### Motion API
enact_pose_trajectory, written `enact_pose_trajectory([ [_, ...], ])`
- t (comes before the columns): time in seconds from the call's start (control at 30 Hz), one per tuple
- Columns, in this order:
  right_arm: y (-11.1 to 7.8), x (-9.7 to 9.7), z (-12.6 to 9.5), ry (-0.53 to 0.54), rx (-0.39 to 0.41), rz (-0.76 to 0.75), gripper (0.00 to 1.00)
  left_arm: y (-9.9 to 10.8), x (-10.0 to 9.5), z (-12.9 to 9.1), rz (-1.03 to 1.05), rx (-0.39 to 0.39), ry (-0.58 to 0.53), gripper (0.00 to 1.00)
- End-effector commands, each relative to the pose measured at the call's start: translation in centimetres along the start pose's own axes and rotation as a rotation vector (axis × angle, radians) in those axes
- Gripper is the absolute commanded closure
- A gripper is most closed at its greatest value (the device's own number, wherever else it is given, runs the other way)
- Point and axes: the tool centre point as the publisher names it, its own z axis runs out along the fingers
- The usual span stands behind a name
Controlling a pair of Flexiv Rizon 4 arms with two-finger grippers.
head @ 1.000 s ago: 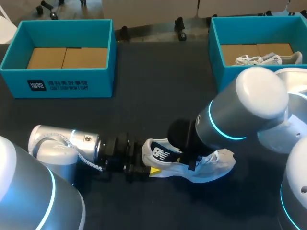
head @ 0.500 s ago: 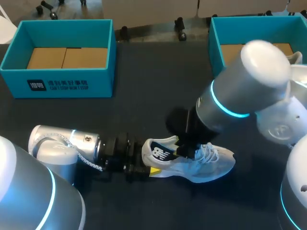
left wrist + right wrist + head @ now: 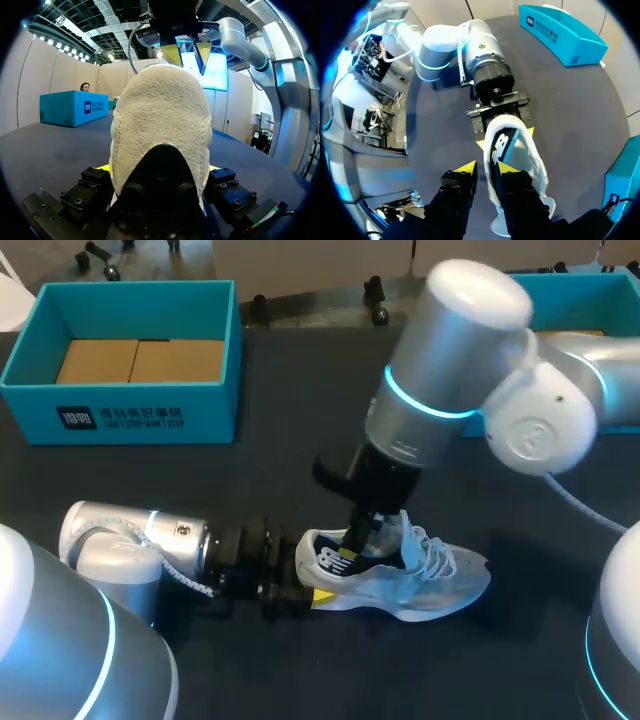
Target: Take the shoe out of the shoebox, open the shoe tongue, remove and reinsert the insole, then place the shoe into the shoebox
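- Shoe [image 3: 425,580]: desk [image 3: 290,440] 6 o'clock; heel clamped by left gripper [image 3: 318,580].
- Right gripper [image 3: 486,167]: fingers apart, over collar.
- Left shoebox [image 3: 120,410] 10 o'clock, right shoebox [image 3: 450,335] 2 o'clock; well apart.

One shoe [image 3: 430,585], two shoeboxes [image 3: 120,418] [image 3: 585,278]

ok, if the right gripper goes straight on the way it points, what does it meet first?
The shoe: the right gripper points down at its opening near the heel, which the left gripper holds. Probably the collar rim or the insole first; depth is unclear.
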Motion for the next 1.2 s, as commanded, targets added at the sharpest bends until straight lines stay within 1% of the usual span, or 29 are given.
enact_pose_trajectory([
  [0.03, 1.6, 0.4, 1.1, -0.009, 0.079, 0.015, 0.75, 0.1, -0.2, 0.1, -0.001, -0.003, 0.000, 1.00],
  [0.07, 1.5, 0.4, 1.2, -0.002, 0.089, 0.037, 0.75, 0.1, -0.2, 0.1, -0.001, -0.003, 0.000, 1.00],
  [0.13, 1.2, 0.4, 1.3, -0.009, 0.075, 0.032, 0.75, 0.1, -0.2, 0.1, -0.001, -0.003, 0.000, 1.00],
  [0.2, 0.9, 0.3, 1.4, -0.008, 0.078, 0.052, 0.75, 0.1, -0.2, 0.1, -0.001, -0.003, 0.000, 1.00],
  [0.27, 0.5, 0.2, 1.4, -0.011, 0.073, 0.064, 0.76, 0.1, -0.2, 0.1, -0.001, -0.003, 0.000, 1.00],
  [0.3, 0.4, 0.1, 1.4, -0.013, 0.070, 0.067, 0.82, 0.1, -0.2, 0.1, -0.001, -0.003, 0.000, 1.00],
  [0.37, 0.2, 0.1, 1.3, -0.022, 0.066, 0.071, 1.00, 0.1, -0.2, 0.1, -0.001, -0.003, 0.000, 1.00],
  [0.43, 0.0, 0.2, 1.0, -0.032, 0.062, 0.068, 1.00, 0.1, -0.2, 0.1, -0.001, -0.003, 0.000, 1.00],
  [0.6, -0.1, 0.8, -0.2, -0.057, 0.079, 0.083, 1.00, 0.1, -0.2, 0.1, -0.001, -0.003, 0.000, 1.00],
  [0.77, -0.2, 1.0, -1.0, -0.059, 0.091, 0.096, 1.00, 0.1, -0.2, 0.1, -0.001, -0.003, 0.000, 1.00],
  [0.8, -0.1, 0.9, -1.1, -0.054, 0.095, 0.098, 0.94, 0.1, -0.2, 0.1, -0.001, -0.003, 0.000, 1.00],
  [0.83, 0.0, 0.8, -1.0, -0.049, 0.096, 0.093, 0.79, 0.1, -0.2, 0.1, -0.001, -0.003, 0.000, 1.00],
  [0.87, 0.0, 0.6, -1.0, -0.038, 0.101, 0.093, 0.69, 0.1, -0.2, 0.1, -0.001, -0.003, 0.000, 1.00],
  [0.9, 0.0, 0.5, -0.8, -0.027, 0.105, 0.099, 0.64, 0.1, -0.2, 0.1, -0.001, -0.003, 0.000, 1.00],
  [0.93, 0.0, 0.3, -0.7, -0.025, 0.104, 0.097, 0.61, 0.1, -0.2, 0.1, -0.001, -0.003, 0.000, 1.00],
  [1.13, -0.9, 0.3, 0.6, -0.050, 0.110, 0.106, 0.62, 0.1, -0.2, 0.1, -0.001, -0.003, 0.000, 1.00],
  [1.2, -1.3, 0.2, 1.2, -0.044, 0.097, 0.124, 0.63, 0.1, -0.2, 0.1, -0.001, -0.003, 0.000, 1.00],
])
